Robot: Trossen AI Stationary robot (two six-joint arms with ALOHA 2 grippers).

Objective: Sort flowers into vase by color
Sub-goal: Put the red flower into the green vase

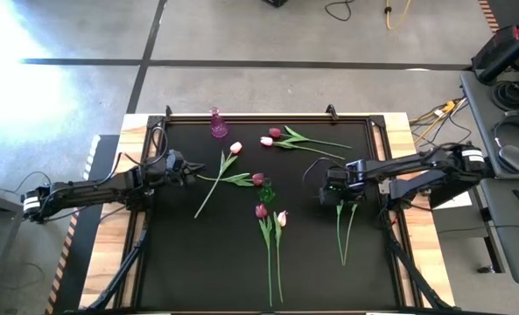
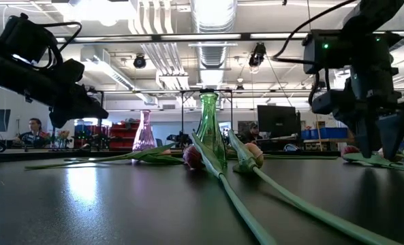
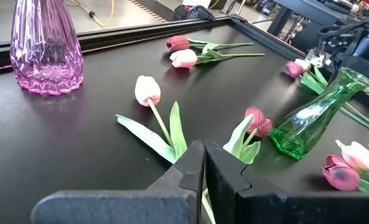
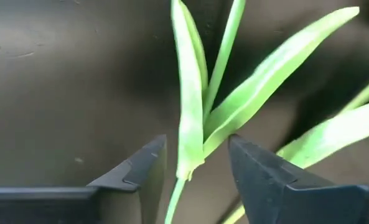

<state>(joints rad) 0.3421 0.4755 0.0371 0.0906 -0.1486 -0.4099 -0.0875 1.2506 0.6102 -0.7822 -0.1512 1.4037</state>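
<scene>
Straddling a tulip stem [image 4: 183, 168] just below its leaves, your right gripper [image 4: 196, 165] stands spread, nothing pinched yet, lined up, I'd say, for a low grab. Farther in, the green vase [image 1: 266, 191] waits mid-table among loose tulips [image 1: 269, 214]. Beyond, the left gripper [image 3: 204, 163] idles pressed together; the pink vase [image 1: 217, 125] sits at the far edge.
</scene>
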